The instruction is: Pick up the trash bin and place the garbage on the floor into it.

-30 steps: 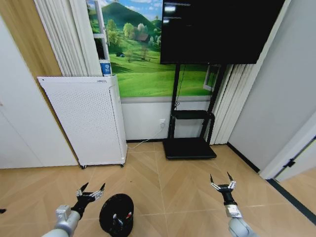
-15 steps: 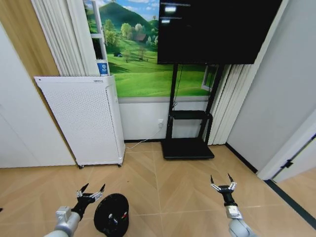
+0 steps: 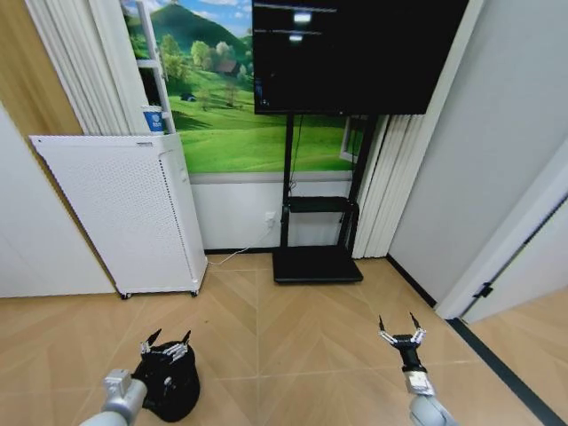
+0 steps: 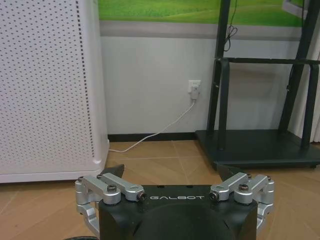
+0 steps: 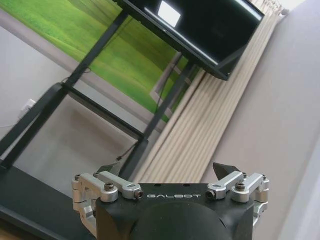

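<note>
Trash bin (image 3: pixel 174 390) sits on the wooden floor (image 3: pixel 293 355) at the lower left of the head view, black and round, partly behind the left gripper (image 3: pixel 166 344). That claw hangs over the bin's far rim with its fingers spread wide, pinching nothing; whether a fingertip touches the rim cannot be told. In the left wrist view the left gripper (image 4: pixel 171 172) shows its dark tips far apart, with bare floor between them. The right gripper (image 3: pixel 399 325) is at the lower right of the head view, raised above the floor, well apart from the bin, fingers also splayed and empty. The right wrist view shows the right gripper (image 5: pixel 167 169) wide open before a TV stand (image 5: pixel 75 100).
</note>
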Tool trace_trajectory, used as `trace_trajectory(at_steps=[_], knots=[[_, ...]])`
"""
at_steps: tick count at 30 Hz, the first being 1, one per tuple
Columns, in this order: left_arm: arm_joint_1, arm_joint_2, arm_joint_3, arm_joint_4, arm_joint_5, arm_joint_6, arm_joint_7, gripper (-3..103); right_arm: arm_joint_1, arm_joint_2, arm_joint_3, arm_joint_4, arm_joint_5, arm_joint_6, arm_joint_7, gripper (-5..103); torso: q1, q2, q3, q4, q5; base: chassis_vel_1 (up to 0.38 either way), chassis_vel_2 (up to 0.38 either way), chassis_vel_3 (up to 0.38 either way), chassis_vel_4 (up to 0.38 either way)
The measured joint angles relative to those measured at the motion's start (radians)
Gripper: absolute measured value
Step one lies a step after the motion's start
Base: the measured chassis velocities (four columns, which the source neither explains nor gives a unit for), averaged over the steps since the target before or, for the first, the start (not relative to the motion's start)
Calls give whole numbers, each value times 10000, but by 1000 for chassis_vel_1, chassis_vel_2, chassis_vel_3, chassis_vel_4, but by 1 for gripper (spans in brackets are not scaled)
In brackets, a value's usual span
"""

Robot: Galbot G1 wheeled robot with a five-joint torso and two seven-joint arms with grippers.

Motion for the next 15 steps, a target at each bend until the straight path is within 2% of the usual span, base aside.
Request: trace_trajectory(at_steps=[3,7,9,15], knots=[[9,-46,28,18,15,-9,12,100,110,46,-14,-64,42,0,68,100,-1,-4,-2,0,-6,-153,-215,127,260],[52,-114,62,44,78,-33,15,100,236,113,-56,-186,-200,0,433,100,0,-10,-3,8,-4,-33,-85,63,5],[71,-170,101,96,170,-65,9,100,269,157,-51,-298,-721,0,831,100,1,-15,-4,7,-10,29,56,-2,-42],[93,-248,192,138,281,-89,13,100,229,230,31,-405,-1185,0,1257,100,3,-19,-6,7,-10,67,67,-45,-37]])
